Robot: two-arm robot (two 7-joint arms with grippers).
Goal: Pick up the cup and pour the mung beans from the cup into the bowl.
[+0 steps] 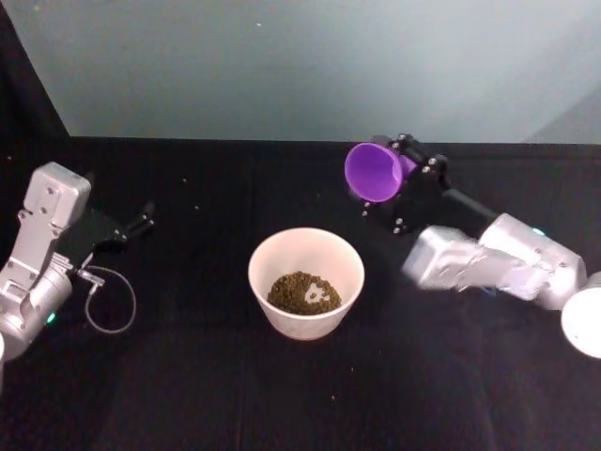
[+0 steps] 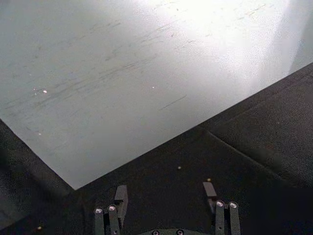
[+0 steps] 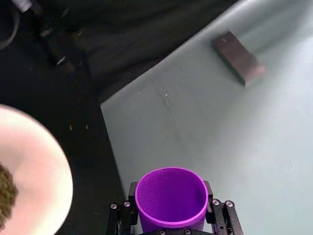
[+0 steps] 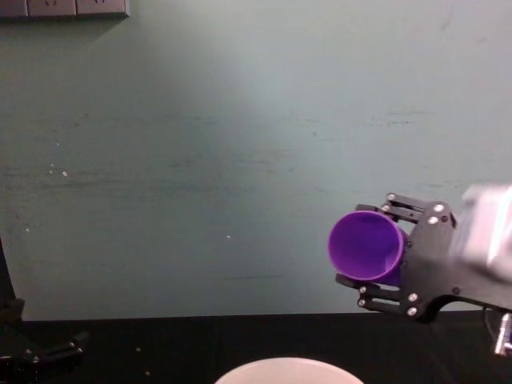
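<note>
One bowl [image 1: 306, 282] mid-table holds a heap of mung beans [image 1: 302, 291]; one cup [image 1: 374, 172], tipped and empty, clamped in right gripper [image 1: 402, 184] above-right of it; left gripper [image 1: 141, 219] parked left, jaws apart.

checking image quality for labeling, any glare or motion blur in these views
Head view: the right arm's silver forearm is smeared by motion, while the cup and bowl stay sharp. Left wrist view: strong glare whitens the wall at upper right. Chest view: the right wrist housing is blurred.
</note>
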